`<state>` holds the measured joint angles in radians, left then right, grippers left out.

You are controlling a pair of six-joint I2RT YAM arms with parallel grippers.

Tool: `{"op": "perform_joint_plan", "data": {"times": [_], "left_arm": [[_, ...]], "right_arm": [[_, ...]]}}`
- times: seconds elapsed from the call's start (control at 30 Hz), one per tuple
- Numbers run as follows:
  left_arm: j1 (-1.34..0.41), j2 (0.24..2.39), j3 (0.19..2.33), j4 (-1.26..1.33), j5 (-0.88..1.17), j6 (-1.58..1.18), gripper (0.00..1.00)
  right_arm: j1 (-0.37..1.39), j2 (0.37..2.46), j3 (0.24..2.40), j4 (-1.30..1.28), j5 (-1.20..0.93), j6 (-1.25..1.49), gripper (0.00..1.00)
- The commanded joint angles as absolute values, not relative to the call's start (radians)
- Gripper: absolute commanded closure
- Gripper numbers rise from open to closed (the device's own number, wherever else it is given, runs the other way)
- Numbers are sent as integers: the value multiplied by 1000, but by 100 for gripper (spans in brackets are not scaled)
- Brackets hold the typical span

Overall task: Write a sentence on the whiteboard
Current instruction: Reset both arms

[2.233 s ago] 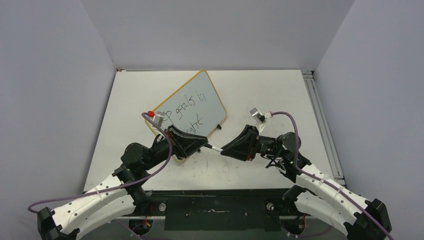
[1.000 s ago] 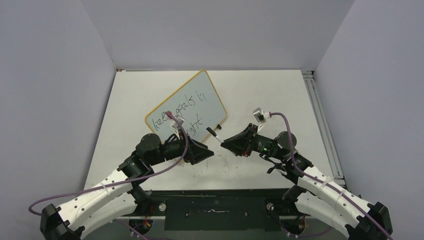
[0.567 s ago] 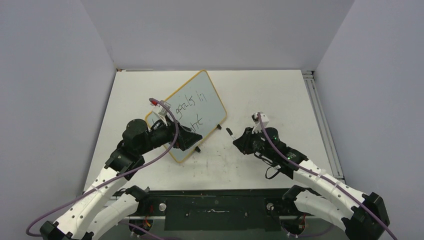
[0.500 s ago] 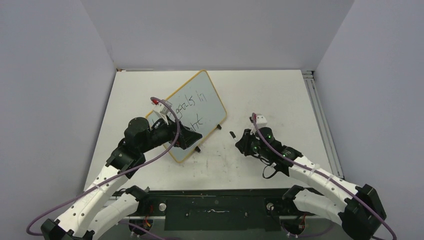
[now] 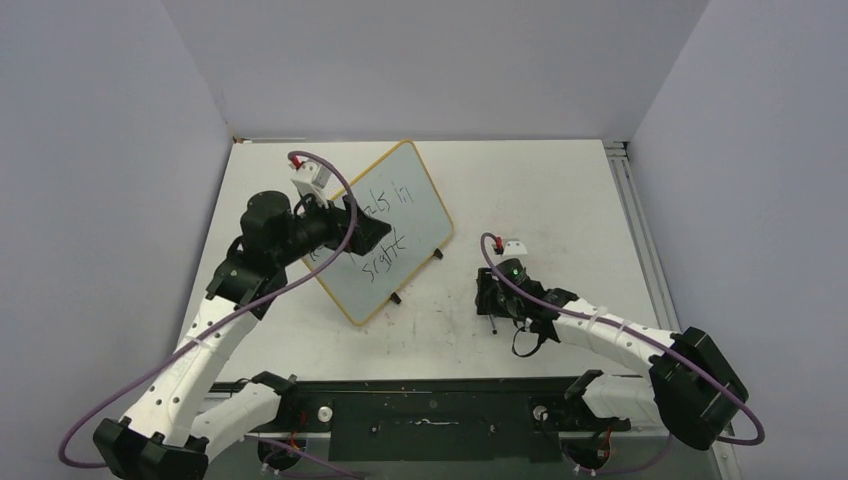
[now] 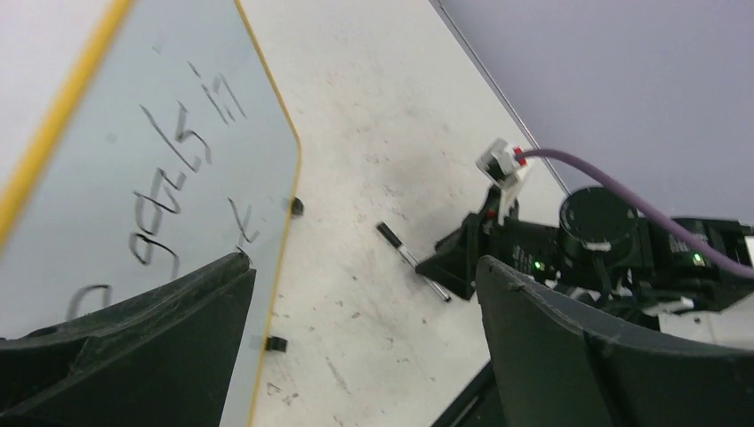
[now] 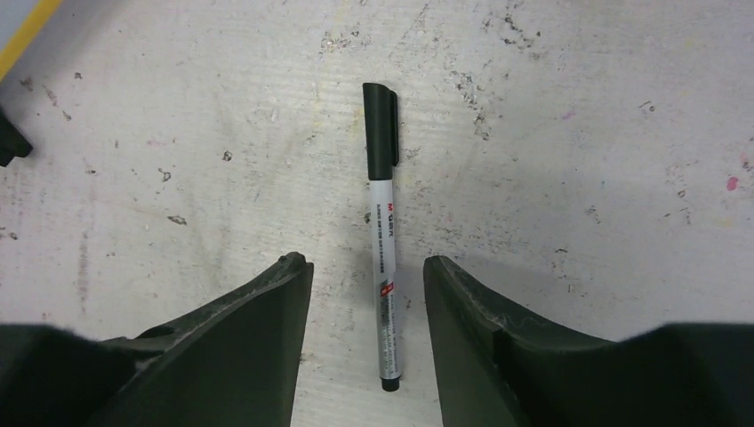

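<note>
Looking down from the top camera, the whiteboard (image 5: 365, 290) sits on the scuffed tabletop (image 5: 540, 190) left of centre, turned diagonally on its little black feet (image 5: 441, 254). The sentence (image 5: 385, 215) is on it in black marker, two lines. I can read "in" at the end of the top line and "sight" below, but the start of the top line is hidden behind the left gripper (image 5: 362, 228), which hangs over the board's left part. From its wrist cam that gripper's jaws are spread wide with nothing between them.

Over on the other side, the right gripper (image 7: 364, 262) points down at the table, well apart from the board, jaws released. A marker (image 7: 381, 240) lies flat on the table right in the gap, touching neither finger. Its black cap (image 7: 381, 129) is on and points away from the wrist. The grey barrel has tiny print I can't make out.
</note>
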<state>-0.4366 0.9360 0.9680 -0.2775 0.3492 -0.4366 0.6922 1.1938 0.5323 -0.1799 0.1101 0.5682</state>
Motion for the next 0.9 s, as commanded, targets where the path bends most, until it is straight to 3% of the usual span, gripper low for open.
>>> {"op": "perform_joint_plan", "data": {"times": [0.0, 0.2, 0.3, 0.6, 0.87], "left_arm": [[-322, 994, 1113, -325, 348, -366, 5], [-87, 1006, 1188, -320, 297, -385, 1], [-7, 989, 1199, -344, 195, -374, 4], [29, 810, 1006, -406, -324, -263, 4], [27, 564, 780, -438, -341, -261, 4]], "right_arm": [[672, 1193, 562, -130, 160, 568, 34], [571, 1160, 642, -163, 139, 502, 5], [522, 1130, 689, -182, 160, 451, 0], [485, 957, 685, -33, 341, 257, 5], [481, 880, 618, 120, 361, 134, 5]]}}
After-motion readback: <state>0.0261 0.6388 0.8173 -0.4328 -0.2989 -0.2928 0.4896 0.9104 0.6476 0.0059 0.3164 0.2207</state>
